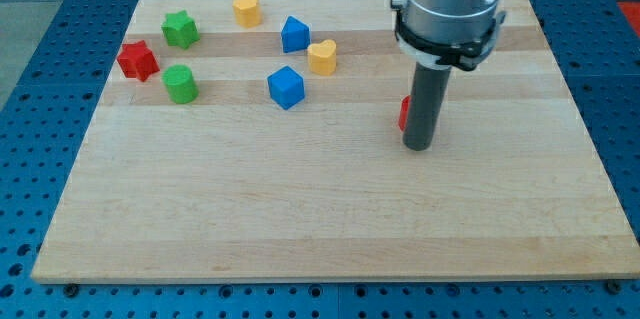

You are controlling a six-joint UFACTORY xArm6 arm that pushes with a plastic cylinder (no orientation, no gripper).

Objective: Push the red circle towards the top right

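The red circle is a short red cylinder right of the board's middle, mostly hidden behind my rod; only a sliver shows at the rod's left edge. My tip rests on the board just below and in front of it, apparently touching it. The other blocks lie in the upper left.
A red star, a green star and a green cylinder lie at the left. A yellow block, two blue blocks and a yellow heart lie left of the rod. The wooden board sits on a blue pegboard.
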